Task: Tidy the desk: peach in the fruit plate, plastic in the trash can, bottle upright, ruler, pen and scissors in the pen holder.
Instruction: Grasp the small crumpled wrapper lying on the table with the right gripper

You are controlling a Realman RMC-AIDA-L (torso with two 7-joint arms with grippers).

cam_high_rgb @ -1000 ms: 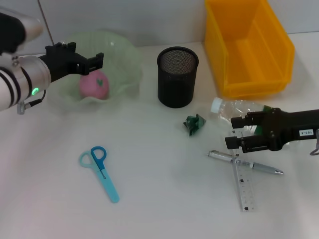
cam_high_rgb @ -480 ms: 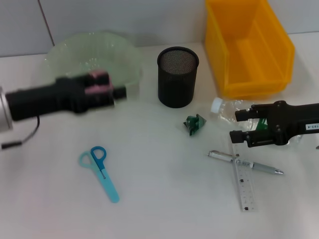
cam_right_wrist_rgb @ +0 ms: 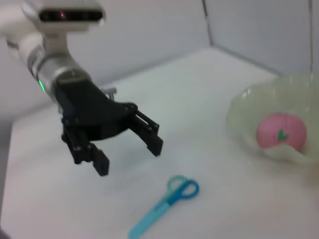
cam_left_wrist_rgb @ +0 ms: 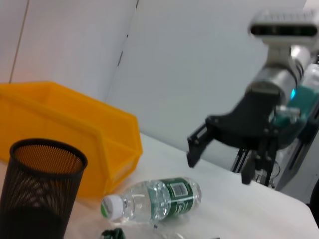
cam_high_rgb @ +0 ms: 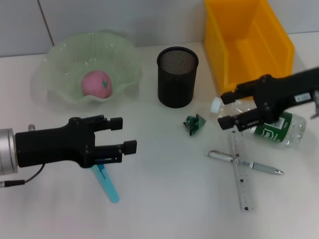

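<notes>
Left gripper [cam_high_rgb: 124, 135], spread and empty, hovers over the scissors [cam_high_rgb: 105, 181]; right gripper [cam_high_rgb: 224, 109], apparently released, above the bottle [cam_high_rgb: 274, 128].

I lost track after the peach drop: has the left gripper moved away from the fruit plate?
Yes. The left gripper, open, has left the fruit plate and come nearer the robot, now over the scissors.

A white desk [cam_high_rgb: 164, 199] stands against pale panelled walls [cam_high_rgb: 149, 20].
</notes>
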